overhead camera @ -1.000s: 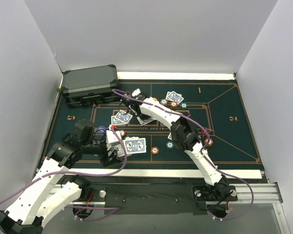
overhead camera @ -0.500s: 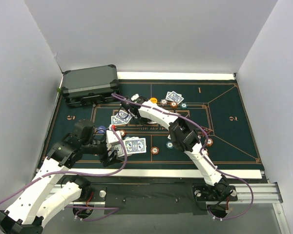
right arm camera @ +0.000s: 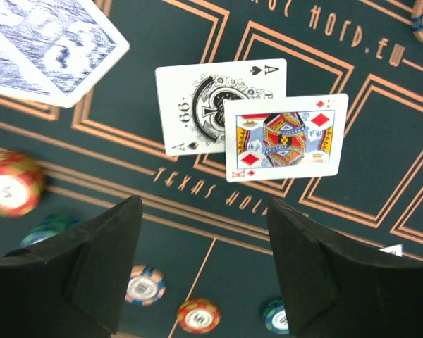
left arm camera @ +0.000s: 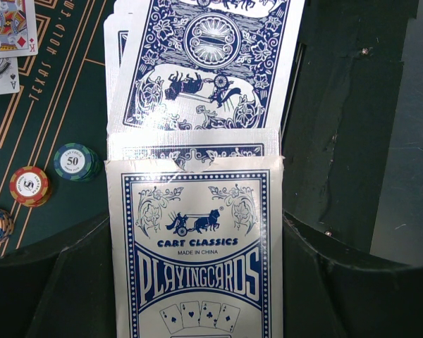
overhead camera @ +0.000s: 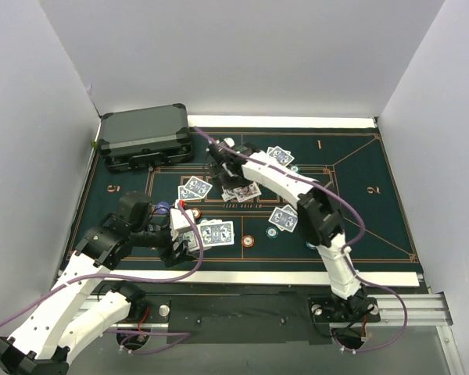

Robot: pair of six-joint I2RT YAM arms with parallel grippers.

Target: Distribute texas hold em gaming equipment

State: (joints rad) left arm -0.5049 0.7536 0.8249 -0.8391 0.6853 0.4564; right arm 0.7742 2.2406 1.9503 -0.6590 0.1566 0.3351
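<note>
My left gripper (overhead camera: 186, 237) is shut on a blue-and-white playing-card box (left arm camera: 196, 246), and blue-backed cards (left arm camera: 204, 70) fan out of its open end. My right gripper (overhead camera: 222, 167) hangs open over the middle of the green mat, with nothing between its fingers (right arm camera: 109, 253). Just beyond it lie a face-up ace of spades (right arm camera: 211, 105) and a king of diamonds (right arm camera: 285, 137) overlapping it. Blue-backed card pairs lie at the mat's left (overhead camera: 194, 188), back (overhead camera: 280, 155) and right (overhead camera: 284, 218). Poker chips (right arm camera: 199, 315) are scattered under the right gripper.
A dark grey hard case (overhead camera: 144, 134) stands shut at the back left corner of the mat (overhead camera: 375, 195). More chips (left arm camera: 77, 160) sit left of the card box. White walls close in the table on three sides.
My right gripper has opened, and its arm has swung to the right, uncovering the card pair on the mat's right. The left arm and its card box have not moved.
</note>
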